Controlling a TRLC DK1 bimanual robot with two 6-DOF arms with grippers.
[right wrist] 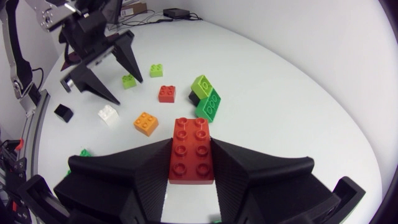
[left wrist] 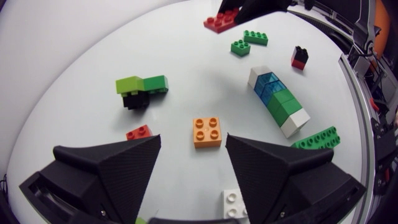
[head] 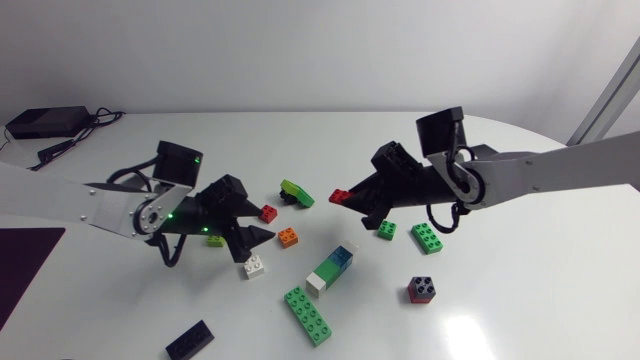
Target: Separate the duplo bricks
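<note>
1 red brick (right wrist: pixel 192 151), right hand (right wrist: pixel 191 148)

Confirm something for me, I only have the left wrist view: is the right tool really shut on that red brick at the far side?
Observer: Yes. The right wrist view shows the right tool shut on the red brick, touching it from both sides.
Operator: Good. Is any brick lying where my camera can't see it?
Observer: Yes. A flat black brick lies alone on the table off to the side of the left tool, out of that camera's sight.
</note>
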